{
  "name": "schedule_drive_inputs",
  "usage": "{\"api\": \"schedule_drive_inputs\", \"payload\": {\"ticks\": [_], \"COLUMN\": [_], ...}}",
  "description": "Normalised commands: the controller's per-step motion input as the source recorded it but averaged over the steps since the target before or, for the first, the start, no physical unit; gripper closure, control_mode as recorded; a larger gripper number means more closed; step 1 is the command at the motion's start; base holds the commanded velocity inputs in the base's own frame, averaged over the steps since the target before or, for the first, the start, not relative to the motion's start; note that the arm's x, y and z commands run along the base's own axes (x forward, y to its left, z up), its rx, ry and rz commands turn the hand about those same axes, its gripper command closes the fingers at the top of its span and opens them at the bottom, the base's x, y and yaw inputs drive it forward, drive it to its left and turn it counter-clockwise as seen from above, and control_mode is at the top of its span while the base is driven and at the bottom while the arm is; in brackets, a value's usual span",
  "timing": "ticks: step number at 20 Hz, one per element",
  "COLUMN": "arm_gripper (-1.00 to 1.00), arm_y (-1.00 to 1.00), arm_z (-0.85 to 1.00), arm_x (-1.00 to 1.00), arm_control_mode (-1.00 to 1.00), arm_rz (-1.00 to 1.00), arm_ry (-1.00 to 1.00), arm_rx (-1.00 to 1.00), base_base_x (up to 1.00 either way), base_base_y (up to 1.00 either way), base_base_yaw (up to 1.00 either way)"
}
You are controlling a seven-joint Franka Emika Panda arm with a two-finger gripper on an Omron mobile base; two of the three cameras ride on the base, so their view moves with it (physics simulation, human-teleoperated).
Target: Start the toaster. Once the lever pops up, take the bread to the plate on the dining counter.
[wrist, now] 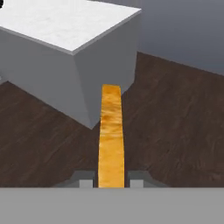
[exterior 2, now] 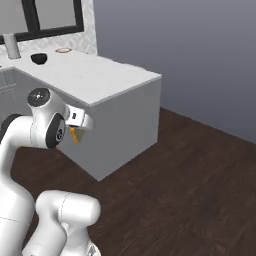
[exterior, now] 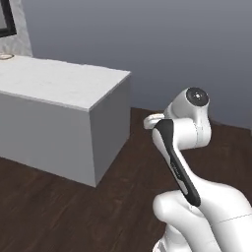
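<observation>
The dining counter (exterior 2: 105,80) was seen standing on the dark wood floor (exterior 2: 190,170); a plate (exterior 2: 63,50) and dark bowl (exterior 2: 39,58) lay at its far end.

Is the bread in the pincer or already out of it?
In it. In the hand view the bread stands edge-on between the two fingertips of the pincer, above the wooden floor.

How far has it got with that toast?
The bread is out of the toaster and clamped edge-on in the gripper, so toasting looks done. The robot is carrying it across the wood floor beside the counter. Left: setting it on the plate at the far end.
</observation>
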Motion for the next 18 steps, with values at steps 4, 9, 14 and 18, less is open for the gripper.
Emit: {"api": "schedule_drive_inputs", "payload": {"ticks": [4,9,14,18], "arm_gripper": [1.00,1.00,1.00,1.00], "arm_y": [0.00,0.00,0.00,0.00], "arm_z": [0.00,0.00,0.00,0.00], "arm_x": [0.00,0.00,0.00,0.00], "arm_control_mode": [1.00,1.00,1.00,1.00], "arm_rz": [0.00,0.00,0.00,0.00], "arm_ry": [0.00,0.00,0.00,0.00], "arm_rx": [0.00,0.00,0.00,0.00], "base_base_x": [1.00,1.00,1.00,1.00], "base_base_y": [0.00,0.00,0.00,0.27], "base_base_yaw": [-0.49,-0.47,-0.27,-0.09]}}
